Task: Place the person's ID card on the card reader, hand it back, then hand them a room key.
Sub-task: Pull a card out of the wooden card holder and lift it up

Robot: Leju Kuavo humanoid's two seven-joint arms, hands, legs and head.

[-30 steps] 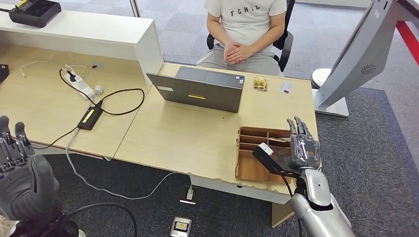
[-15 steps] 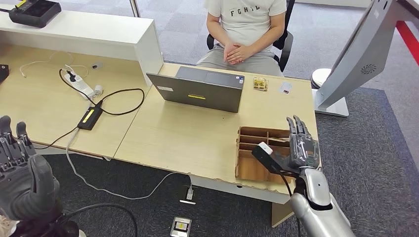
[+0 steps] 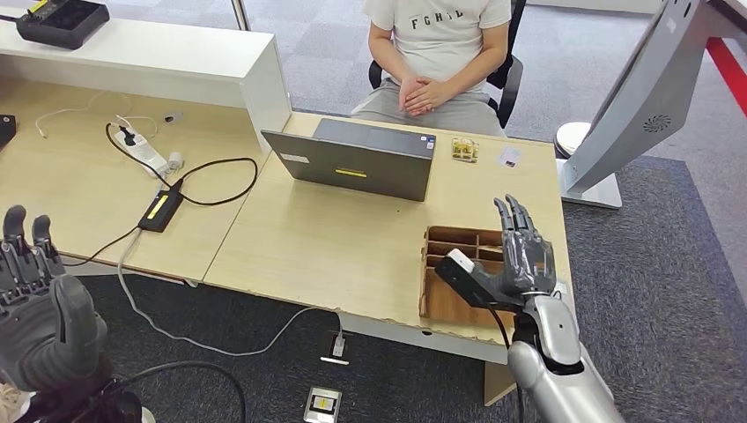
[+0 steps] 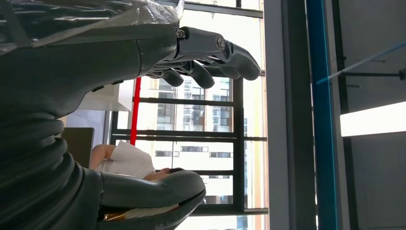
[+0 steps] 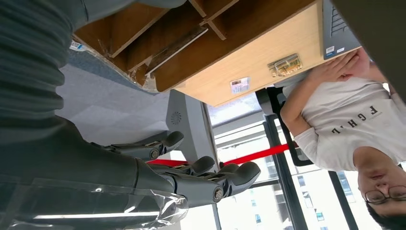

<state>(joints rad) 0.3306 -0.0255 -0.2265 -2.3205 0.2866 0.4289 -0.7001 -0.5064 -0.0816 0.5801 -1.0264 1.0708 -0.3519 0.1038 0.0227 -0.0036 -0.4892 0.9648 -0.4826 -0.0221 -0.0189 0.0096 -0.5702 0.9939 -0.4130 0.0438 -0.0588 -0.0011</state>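
A small white card [image 3: 509,157] lies near the table's far right corner, in front of the seated person [image 3: 436,35], whose hands are clasped in the lap. Beside it stands a small clear box with yellow contents [image 3: 464,149]. The right wrist view shows both the card [image 5: 240,85] and the box [image 5: 285,65]. My right hand [image 3: 515,260] hovers open over the wooden divided tray [image 3: 440,304], fingers pointing up, thumb stretched out, holding nothing. My left hand [image 3: 40,308] is raised at the lower left, off the table's near edge, also open and empty.
A grey laptop [image 3: 361,159] stands open mid-table. On the left desk lie a black flat device with a yellow label [image 3: 160,210], a power strip [image 3: 141,150] and cables. A grey screen stand [image 3: 634,97] rises at the right. More cables and a small device [image 3: 322,404] lie on the floor.
My right hand has drifted a little to the left and farther over the tray. The left hand has barely risen. The person has not moved.
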